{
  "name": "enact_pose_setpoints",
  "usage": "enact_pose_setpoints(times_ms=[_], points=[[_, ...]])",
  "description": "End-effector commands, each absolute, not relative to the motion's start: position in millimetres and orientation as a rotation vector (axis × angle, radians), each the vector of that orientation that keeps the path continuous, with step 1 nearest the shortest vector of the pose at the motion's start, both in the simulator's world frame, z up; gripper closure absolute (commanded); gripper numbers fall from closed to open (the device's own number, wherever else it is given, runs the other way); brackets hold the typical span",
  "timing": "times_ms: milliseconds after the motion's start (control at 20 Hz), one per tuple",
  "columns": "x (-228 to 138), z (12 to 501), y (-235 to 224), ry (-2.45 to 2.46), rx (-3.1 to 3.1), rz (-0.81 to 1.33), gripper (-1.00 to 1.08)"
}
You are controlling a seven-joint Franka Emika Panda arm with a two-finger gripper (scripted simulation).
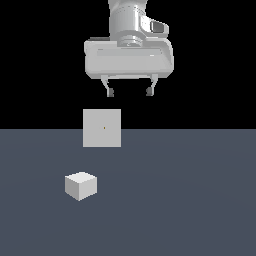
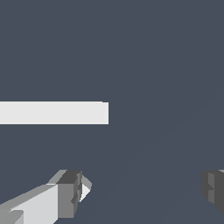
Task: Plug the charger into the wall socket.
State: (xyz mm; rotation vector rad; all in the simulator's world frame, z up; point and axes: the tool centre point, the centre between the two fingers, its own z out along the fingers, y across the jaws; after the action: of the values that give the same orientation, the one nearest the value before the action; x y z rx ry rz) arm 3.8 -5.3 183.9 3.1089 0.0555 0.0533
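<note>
Pincer (image 1: 129, 92) hangs wide open and empty, high above the socket (image 1: 102, 128). On the floor nearer the camera, toward the exterior view's left, sits the charger (image 1: 80, 185), probably rigid and light; two opposite flat sides look the surest hold.

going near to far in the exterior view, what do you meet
charger → gripper, up above the surface with its fingers spread and nothing between them → wall socket
</note>
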Motion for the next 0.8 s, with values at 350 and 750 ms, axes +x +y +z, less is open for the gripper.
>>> enact_pose_setpoints(times_ms=[350, 750], points=[[0.6, 178.2, 0.3, 0.119, 3.11, 0.057, -0.92], [-12.5, 157.8, 19.0, 0.343, 3.104, 0.07, -0.92]])
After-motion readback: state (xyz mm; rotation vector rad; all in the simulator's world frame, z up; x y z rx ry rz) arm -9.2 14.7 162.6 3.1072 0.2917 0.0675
